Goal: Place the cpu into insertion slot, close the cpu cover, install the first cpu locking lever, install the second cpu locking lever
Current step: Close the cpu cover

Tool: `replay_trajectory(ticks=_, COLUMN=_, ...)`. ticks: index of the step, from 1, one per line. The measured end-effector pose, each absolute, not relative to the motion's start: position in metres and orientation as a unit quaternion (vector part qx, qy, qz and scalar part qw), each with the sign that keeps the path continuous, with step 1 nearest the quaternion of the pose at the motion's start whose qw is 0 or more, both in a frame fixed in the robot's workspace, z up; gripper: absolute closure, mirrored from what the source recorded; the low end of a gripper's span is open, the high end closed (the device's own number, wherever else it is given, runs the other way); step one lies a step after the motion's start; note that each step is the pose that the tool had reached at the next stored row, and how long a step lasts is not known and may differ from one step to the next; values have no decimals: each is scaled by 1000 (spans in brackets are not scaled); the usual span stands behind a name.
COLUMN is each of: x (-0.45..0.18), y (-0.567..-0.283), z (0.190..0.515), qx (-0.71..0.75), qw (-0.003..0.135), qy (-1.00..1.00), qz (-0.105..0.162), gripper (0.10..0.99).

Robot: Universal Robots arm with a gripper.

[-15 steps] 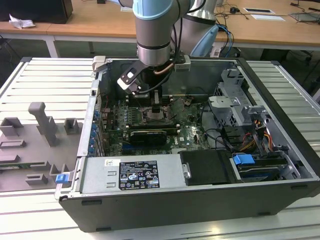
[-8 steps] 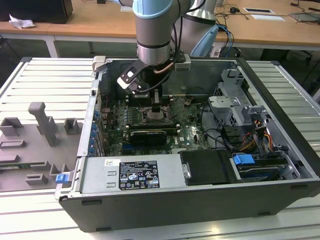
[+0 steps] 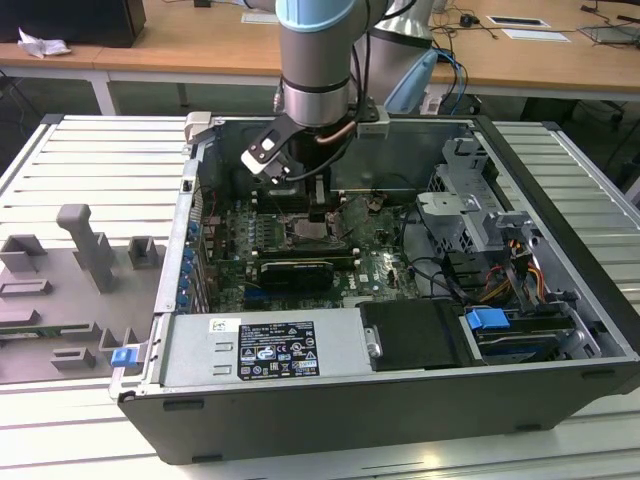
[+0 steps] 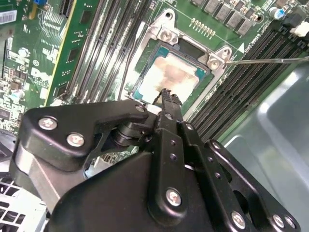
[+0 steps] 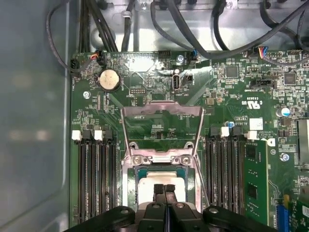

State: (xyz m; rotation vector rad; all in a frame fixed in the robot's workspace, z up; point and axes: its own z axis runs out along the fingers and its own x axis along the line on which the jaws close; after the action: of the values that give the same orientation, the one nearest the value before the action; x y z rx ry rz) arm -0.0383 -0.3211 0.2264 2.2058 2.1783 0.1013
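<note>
Inside the open computer case (image 3: 420,395), which lies on the slatted counter (image 3: 100,160), the arm reaches down over the green motherboard (image 5: 231,96) and the claw (image 3: 318,212) hangs right above the insertion slot (image 5: 126,186). In both wrist views the claw (image 5: 164,189) has its two black fingertips (image 4: 167,98) pressed together with nothing between them, the tips over the near edge of the cpu (image 5: 145,186); whether they actually touch its face cannot be told. The cpu (image 4: 174,77) lies flat in the insertion slot (image 4: 147,53), its pale metallic face up, framed by the slot's silver rim. The cpu cover (image 5: 161,110) is open: its silver frame stands swung back from the hinge side of the slot, and green board shows through its square window. A thin metal rod (image 4: 270,60) sticks out sideways from the corner of the slot, raised above the long black memory slots (image 5: 96,179) that run along both sides of the slot. A round coin cell (image 5: 109,79) sits on the board beyond the raised cover. On the counter, at the exterior view's left of the case, stand several grey fixture blocks (image 3: 85,240).
</note>
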Motion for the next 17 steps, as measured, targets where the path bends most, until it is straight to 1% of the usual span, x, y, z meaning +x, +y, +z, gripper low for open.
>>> replay_trajectory(ticks=4, x=-38, y=-321, z=241, qx=712, qw=20, qy=701, qz=32, gripper=980)
replay_trajectory(ticks=6, x=-38, y=-321, z=254, qx=712, qw=21, qy=701, qz=31, gripper=980)
replay_trajectory(ticks=7, x=-38, y=-321, z=266, qx=713, qw=22, qy=700, qz=31, gripper=980)
replay_trajectory(ticks=11, x=-38, y=-321, z=290, qx=713, qw=23, qy=700, qz=30, gripper=980)
replay_trajectory(ticks=17, x=-28, y=-321, z=292, qx=713, qw=23, qy=700, qz=30, gripper=980)
